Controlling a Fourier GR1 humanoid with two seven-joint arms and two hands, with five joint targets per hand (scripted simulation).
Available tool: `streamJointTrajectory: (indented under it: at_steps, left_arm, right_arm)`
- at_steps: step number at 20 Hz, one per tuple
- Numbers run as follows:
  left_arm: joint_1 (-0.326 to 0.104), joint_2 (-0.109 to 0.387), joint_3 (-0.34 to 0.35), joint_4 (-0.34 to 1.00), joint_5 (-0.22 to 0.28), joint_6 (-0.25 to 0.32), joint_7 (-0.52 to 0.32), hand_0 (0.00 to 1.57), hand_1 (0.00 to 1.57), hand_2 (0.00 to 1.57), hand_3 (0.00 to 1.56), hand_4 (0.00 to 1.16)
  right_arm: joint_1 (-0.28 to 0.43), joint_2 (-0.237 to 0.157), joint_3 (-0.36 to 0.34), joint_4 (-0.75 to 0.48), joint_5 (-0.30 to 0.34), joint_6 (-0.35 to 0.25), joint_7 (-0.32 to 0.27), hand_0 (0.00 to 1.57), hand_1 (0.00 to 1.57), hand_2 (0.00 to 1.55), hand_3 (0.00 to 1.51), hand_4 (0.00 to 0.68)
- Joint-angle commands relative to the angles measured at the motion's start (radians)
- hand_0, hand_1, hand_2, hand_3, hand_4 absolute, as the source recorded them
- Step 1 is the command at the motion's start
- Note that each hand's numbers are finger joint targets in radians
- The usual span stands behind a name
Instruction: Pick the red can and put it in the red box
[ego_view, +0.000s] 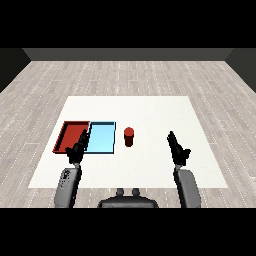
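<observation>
Left hand (78, 148) hides, seemingly, part of red tray (69, 131)'s near edge.

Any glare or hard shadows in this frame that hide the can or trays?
Head view: lighting is even, no glare; the red can stands upright and unobscured on the white table; the left hand overlaps the near edges of the red tray and light blue tray.

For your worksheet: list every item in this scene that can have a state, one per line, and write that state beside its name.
Red can: upright on the table, right of the trays, not held.
Red tray: flat on the table, nothing in it.
Light blue tray: flat beside the red tray, nothing in it.
Left hand: open, holding nothing.
Right hand: open, holding nothing.
</observation>
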Motion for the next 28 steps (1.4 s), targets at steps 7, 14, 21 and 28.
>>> streamJointTrajectory:
  at_steps: [7,14,21,28]
  left_arm:
    - [-0.077,-0.046,0.029,-0.116,0.04,0.004,-0.154,0.0,0.0,0.0,0.0,0.0]
    - [0.019,-0.068,0.017,-0.072,0.012,-0.009,-0.358,0.0,0.0,0.0,0.0,0.0]
    - [0.075,-0.065,-0.006,-0.129,0.007,-0.025,-0.373,0.0,0.0,0.0,0.0,0.0]
    - [-0.038,-0.028,0.063,-0.033,0.044,-0.036,-0.344,0.0,0.0,0.0,0.0,0.0]
  right_arm:
    - [-0.171,0.02,-0.035,0.018,-0.044,0.057,-0.164,0.0,0.0,0.0,0.0,0.0]
    - [-0.152,-0.011,-0.069,0.139,-0.048,0.127,-0.355,0.0,0.0,0.0,0.0,0.0]
    - [-0.128,0.01,-0.072,0.205,-0.031,0.121,-0.444,0.0,0.0,0.0,0.0,0.0]
    - [-0.216,0.012,-0.059,0.115,-0.02,0.07,-0.27,0.0,0.0,0.0,0.0,0.0]
